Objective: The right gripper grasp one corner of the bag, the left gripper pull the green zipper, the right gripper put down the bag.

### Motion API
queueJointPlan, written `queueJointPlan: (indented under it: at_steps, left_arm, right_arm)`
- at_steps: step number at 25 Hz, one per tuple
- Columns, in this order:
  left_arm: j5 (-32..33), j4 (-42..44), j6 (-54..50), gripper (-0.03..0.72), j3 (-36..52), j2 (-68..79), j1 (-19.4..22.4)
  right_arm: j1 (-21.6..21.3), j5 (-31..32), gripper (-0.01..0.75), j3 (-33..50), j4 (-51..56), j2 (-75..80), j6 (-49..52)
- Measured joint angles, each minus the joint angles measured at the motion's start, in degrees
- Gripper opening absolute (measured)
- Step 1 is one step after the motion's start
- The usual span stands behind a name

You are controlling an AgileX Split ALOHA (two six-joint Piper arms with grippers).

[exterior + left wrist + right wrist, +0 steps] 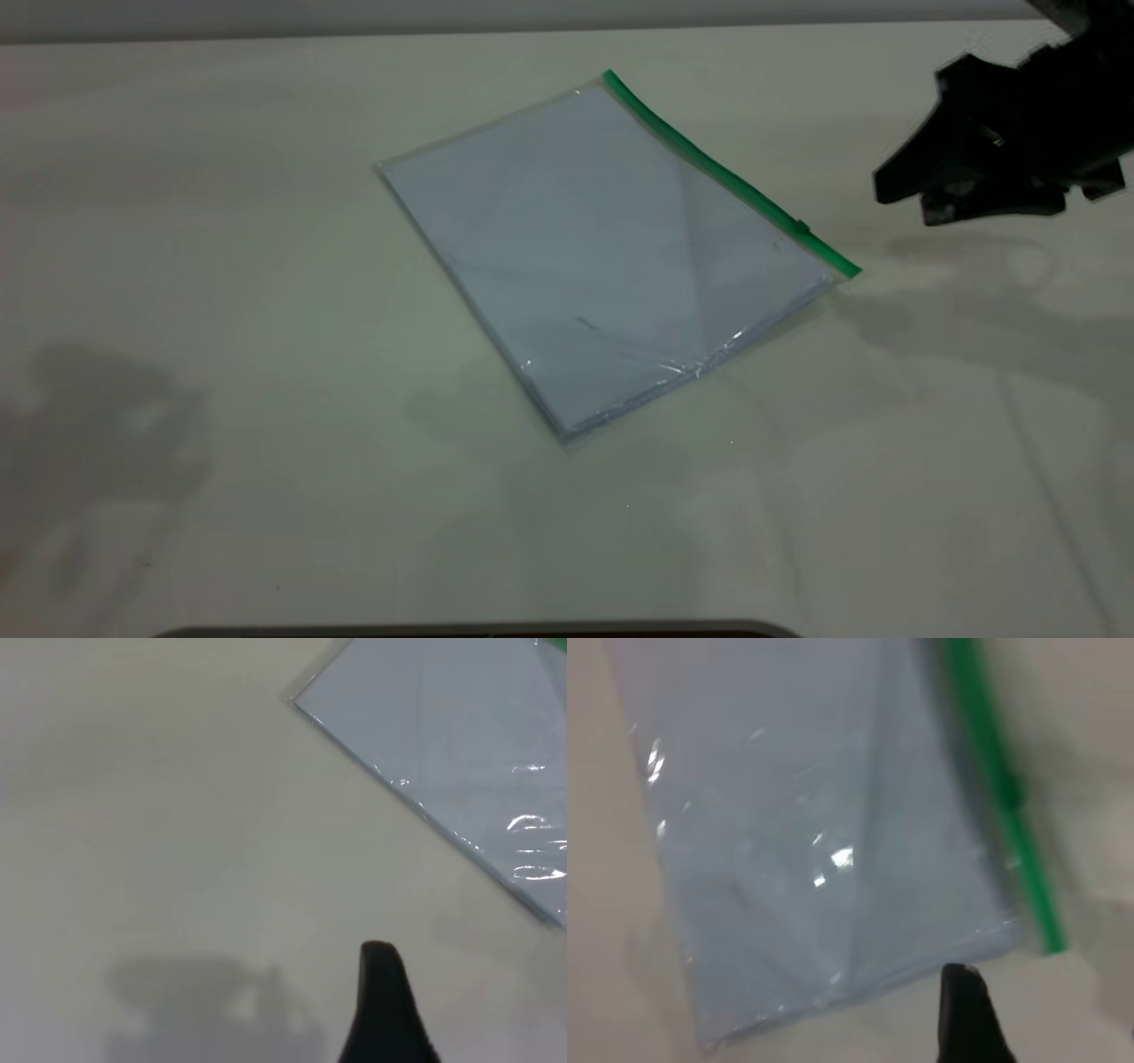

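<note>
Bag [602, 257] flat on table [221, 266], green zipper [726, 173] untouched; right gripper [904, 190] hovering near corner [846, 268], fingers at least partly open, exact spread unclear; left gripper [383, 1005] open, how wide unclear

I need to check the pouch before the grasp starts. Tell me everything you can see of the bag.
The bag is a flat, rectangular, clear plastic pouch with white sheets showing through. It lies flat on the table, turned at an angle. The plastic looks glossy, with creases and glints near one short edge. The green zipper runs along one long edge, its small slider close to the corner nearest the right gripper. No gripper touches it.
</note>
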Motion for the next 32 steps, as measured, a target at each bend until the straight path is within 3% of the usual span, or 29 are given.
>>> queueJointPlan:
  at_steps: [4,12,23,29,32]
  left_arm:
    - [-1.06,-0.13,0.35,0.567,-0.05,0.30,0.00]
    - [-1.77,-0.18,0.35,0.567,-0.05,0.30,0.00]
    - [-2.46,-0.24,0.35,0.567,-0.05,0.30,0.00]
    - [-3.10,-0.24,0.35,0.567,-0.05,0.46,0.00]
    - [-3.39,-0.24,0.35,0.567,-0.05,0.57,0.00]
  right_arm:
    - [-1.32,3.55,0.471,-3.29,1.04,6.50,-3.14]
    - [0.74,5.47,0.469,-7.49,11.16,15.07,-9.01]
    - [4.73,8.26,0.458,-8.25,14.50,17.95,-10.05]
    - [7.19,8.03,0.317,-8.25,16.55,17.95,-11.14]
    - [7.52,8.34,0.134,-8.29,19.04,17.95,-13.18]
